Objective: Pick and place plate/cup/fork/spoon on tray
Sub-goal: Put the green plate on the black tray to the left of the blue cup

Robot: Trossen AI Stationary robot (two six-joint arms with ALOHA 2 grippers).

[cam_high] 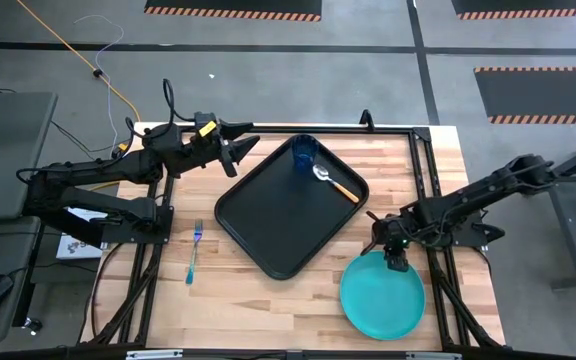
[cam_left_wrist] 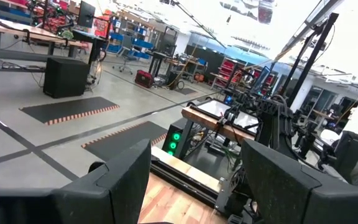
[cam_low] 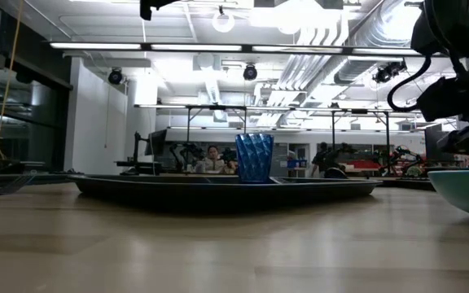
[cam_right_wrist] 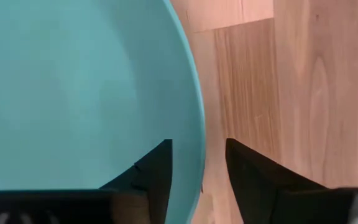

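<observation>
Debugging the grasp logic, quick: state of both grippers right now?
Left gripper: open, empty, raised near the tray's far corner.
Right gripper: open, fingers straddling the turquoise plate's rim, not yet closed.

Overhead light: even and bright on my light wooden counter [cam_high: 388,180]; shadows faint.
Low view: ceiling lamps blown out white; near counter surface soft, out of focus.
My left wrist view: glare washes the far windows; my dark fingers [cam_left_wrist: 278,180] blurred.
My right wrist view: round turquoise plastic plate [cam_right_wrist: 73,87] flatly lit.
</observation>
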